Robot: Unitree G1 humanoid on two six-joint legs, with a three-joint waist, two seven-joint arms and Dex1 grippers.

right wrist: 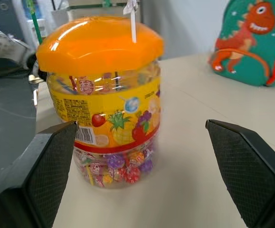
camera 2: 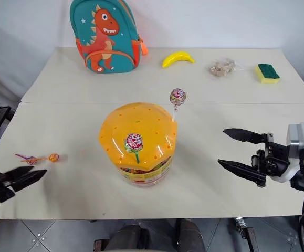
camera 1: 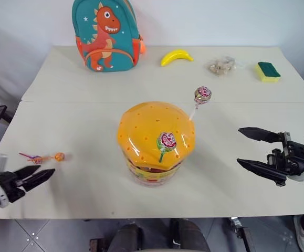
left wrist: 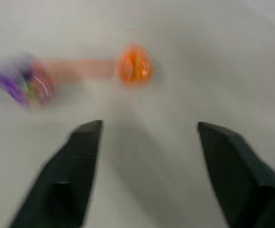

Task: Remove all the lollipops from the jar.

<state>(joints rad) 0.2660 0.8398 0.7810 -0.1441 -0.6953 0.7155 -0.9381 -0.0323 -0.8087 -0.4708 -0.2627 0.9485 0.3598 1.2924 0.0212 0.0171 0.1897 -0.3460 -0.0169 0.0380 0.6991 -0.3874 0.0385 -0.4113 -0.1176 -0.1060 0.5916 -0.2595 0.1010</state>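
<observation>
The jar (camera 1: 152, 157), a clear tub with an orange dome lid (camera 1: 141, 126), stands mid-table. Two lollipops are stuck upright in the lid: a green-stick one (camera 1: 166, 140) at its front and a white-stick one (camera 1: 202, 94) at its far right edge. More wrapped candies fill the jar's bottom (right wrist: 111, 168). Two other lollipops lie on the table at the left, one orange (camera 1: 59, 156) and one with a purple stick (camera 1: 34, 158). My left gripper (camera 1: 42, 172) is open just short of them, holding nothing. My right gripper (camera 1: 239, 146) stands open to the right of the jar, pointing at it.
A teal dinosaur backpack (camera 1: 106, 34) stands at the back left. A yellow banana (camera 1: 176, 55), a clear bag of snacks (camera 1: 222, 65) and a yellow-green sponge (camera 1: 268, 71) lie along the back. A seam (camera 1: 88, 101) crosses the table behind the jar.
</observation>
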